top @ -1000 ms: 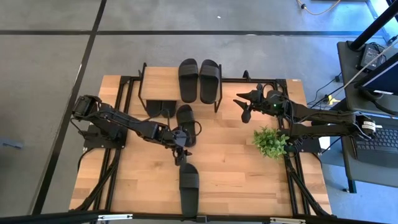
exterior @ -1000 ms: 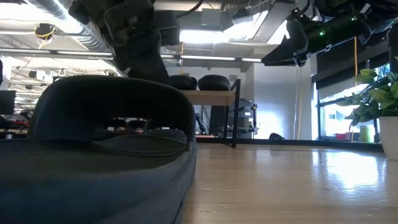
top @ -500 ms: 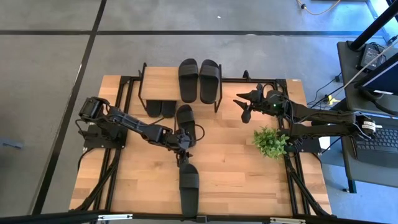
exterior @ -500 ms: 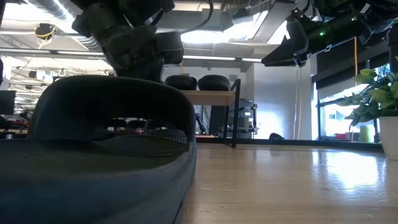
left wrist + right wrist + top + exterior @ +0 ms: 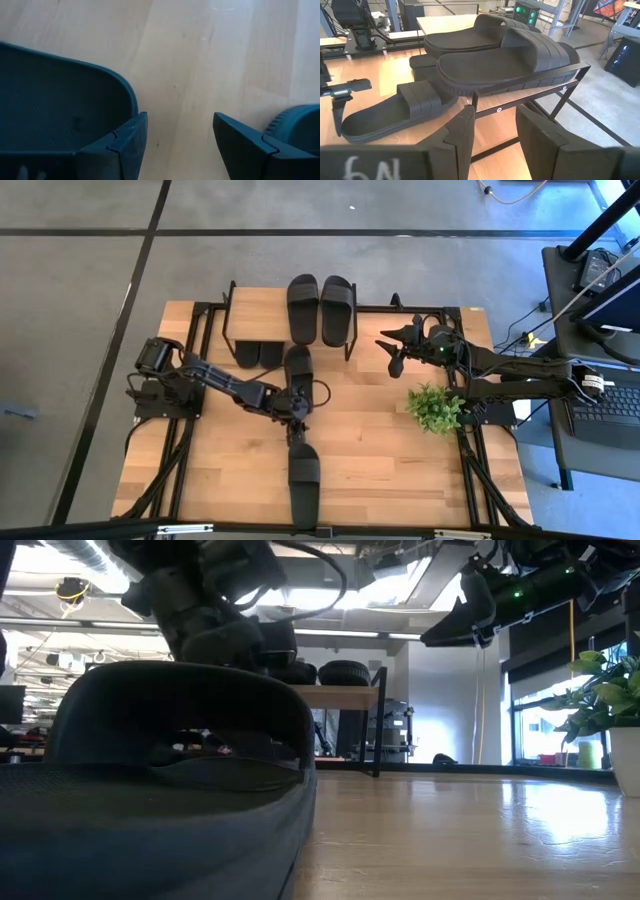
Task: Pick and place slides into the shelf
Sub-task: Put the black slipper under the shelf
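Watch the nearest loose slide [image 5: 298, 370], lying flat on the table [image 5: 380, 470] just in front of the shelf [image 5: 258, 315]. Count a second loose slide [image 5: 304, 478] near the table's front edge, a pair on the shelf's top plank [image 5: 303, 308], and another pair tucked on the lower tier [image 5: 258, 354].

Note the left gripper [image 5: 292, 425], low between the two loose slides, fingers spread and holding nothing, with one finger right beside the nearer slide's rim. Expect trouble there. Beware of pinching only the thin sole edge instead of the strap, probably giving a weak hold and a droop or a drop on the way. Beware too of shoving the slide sideways rather than catching it, or nudging it into the lower pair.

Mind the half-filled shelf top, judging by the free plank visible. Avoid pushing in carelessly and knocking a stowed slide off.

Leave the right gripper [image 5: 392, 352] aside, raised beside the shelf's right end, near the plant [image 5: 433, 408], jaws apart and empty.
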Controlling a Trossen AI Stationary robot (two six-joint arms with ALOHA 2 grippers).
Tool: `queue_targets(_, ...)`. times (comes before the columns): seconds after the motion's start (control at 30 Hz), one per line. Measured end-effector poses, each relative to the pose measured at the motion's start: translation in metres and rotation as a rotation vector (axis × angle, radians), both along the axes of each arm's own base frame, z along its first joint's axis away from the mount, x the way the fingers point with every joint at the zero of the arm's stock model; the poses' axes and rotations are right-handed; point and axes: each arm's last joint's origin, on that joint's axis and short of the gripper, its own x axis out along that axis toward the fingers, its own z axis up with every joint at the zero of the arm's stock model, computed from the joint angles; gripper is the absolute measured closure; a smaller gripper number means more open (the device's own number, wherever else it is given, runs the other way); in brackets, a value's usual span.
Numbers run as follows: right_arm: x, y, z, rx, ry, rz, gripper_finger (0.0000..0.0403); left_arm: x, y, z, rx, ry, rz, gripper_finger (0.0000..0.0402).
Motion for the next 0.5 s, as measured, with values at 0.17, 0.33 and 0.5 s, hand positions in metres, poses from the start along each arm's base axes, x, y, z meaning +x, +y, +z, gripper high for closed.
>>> queue_targets(0.17,0.0,0.0,-0.001,0.003,0.007,0.0,0.0257,0.002,0.007,-0.001,-0.007,0.002,0.033,0.0185)
queue_targets(0.33,-0.001,0.0,-0.003,0.013,0.034,0.0,0.0257,0.003,0.018,-0.002,-0.001,0.005,0.062,0.0185)
queue_targets(0.5,-0.001,0.0,-0.005,0.019,0.048,-0.001,0.0257,0.003,0.026,-0.002,0.021,0.008,0.069,0.0185)
